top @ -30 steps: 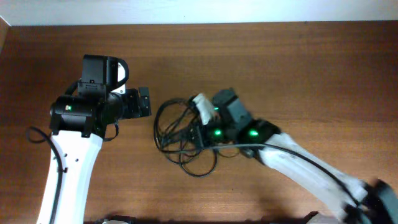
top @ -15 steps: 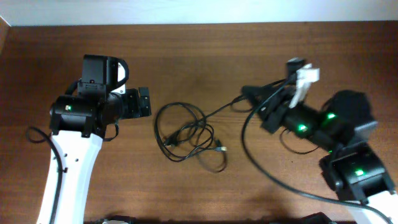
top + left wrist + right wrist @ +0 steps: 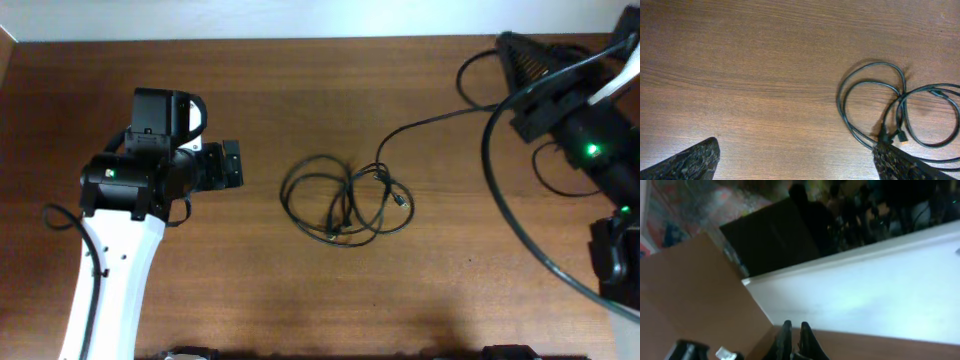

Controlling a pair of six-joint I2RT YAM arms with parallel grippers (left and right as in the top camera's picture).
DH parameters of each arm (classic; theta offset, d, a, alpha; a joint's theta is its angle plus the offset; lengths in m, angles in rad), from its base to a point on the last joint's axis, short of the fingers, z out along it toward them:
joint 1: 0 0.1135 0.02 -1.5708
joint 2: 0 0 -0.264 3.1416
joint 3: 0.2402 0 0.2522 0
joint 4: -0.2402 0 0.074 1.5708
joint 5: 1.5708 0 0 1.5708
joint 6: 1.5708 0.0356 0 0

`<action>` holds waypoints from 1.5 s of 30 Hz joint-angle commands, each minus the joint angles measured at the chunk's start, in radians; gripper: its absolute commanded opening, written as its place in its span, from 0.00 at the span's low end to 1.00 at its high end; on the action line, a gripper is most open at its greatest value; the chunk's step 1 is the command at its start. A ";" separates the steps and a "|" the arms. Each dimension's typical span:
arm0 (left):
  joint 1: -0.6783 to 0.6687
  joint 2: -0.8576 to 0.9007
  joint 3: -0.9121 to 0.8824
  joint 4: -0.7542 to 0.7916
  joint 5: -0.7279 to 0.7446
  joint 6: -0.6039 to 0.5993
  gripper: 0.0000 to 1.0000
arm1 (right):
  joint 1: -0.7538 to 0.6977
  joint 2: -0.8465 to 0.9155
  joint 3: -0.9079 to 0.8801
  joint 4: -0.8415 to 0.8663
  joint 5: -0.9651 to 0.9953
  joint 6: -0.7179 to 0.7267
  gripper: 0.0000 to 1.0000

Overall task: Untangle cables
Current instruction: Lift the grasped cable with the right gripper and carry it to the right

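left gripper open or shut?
Open. Left gripper: fingers sit at opposite bottom corners of its wrist view, nothing held between them.

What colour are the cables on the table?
The cables are black; left wrist view shows it best.

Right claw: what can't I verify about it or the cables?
- Right wrist: the right claw is shut; blur hides any pinched strand.
- Overhead: its arm and the frame edge hide where one strand of the cables ends.
- Left wrist: the right edge cuts off the cables.
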 commanded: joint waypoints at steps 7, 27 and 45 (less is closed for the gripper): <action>0.000 0.006 0.001 0.002 -0.011 -0.002 0.99 | -0.110 0.122 0.106 0.011 0.188 0.029 0.04; 0.000 0.006 0.001 0.002 -0.011 -0.002 0.99 | 0.105 0.246 0.106 0.131 0.375 0.454 0.04; 0.000 0.006 0.001 0.002 -0.011 -0.002 0.99 | 0.314 0.316 0.105 0.122 0.397 0.407 0.04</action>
